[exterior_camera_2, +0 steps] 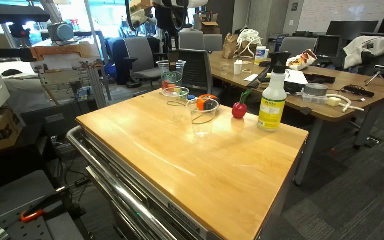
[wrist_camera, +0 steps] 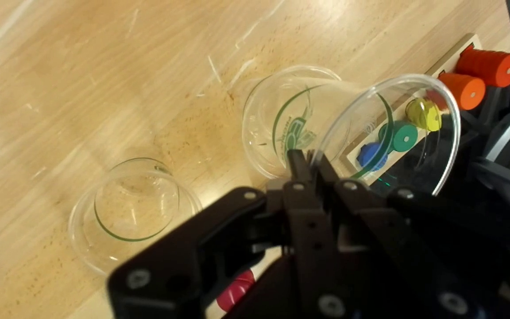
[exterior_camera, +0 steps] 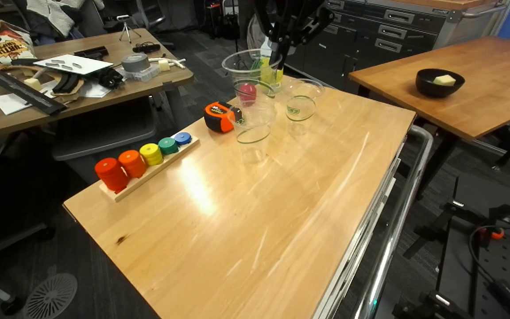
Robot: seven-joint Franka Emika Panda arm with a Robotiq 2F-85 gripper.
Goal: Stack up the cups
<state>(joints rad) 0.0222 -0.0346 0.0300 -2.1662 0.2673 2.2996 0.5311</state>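
The black jointed gripper (wrist_camera: 311, 160), nearest in the wrist view, is clamping the rim of a clear, wide plastic cup (wrist_camera: 390, 128), holding it mouth-up above the pale wooden tabletop (exterior_camera: 237, 239). Below the gripper, two clear, green-banded plastic tumblers (exterior_camera: 253, 137) (exterior_camera: 301, 104) are standing upright. Well apart from the gripper, a yellow-labelled plastic spray bottle (exterior_camera_2: 271, 106) is standing.

Scuffed pale wooden tabletop (exterior_camera: 237, 230), two clear cups (exterior_camera_2: 202, 119) standing upright and apart, orange-and-black tape measure (exterior_camera: 219, 118) near them, wooden strip (exterior_camera: 148, 172) of coloured discs (exterior_camera: 151, 155) along one edge, red radish-like thing (exterior_camera_2: 239, 110) between tape measure and yellow-labelled spray bottle (exterior_camera_2: 272, 104)
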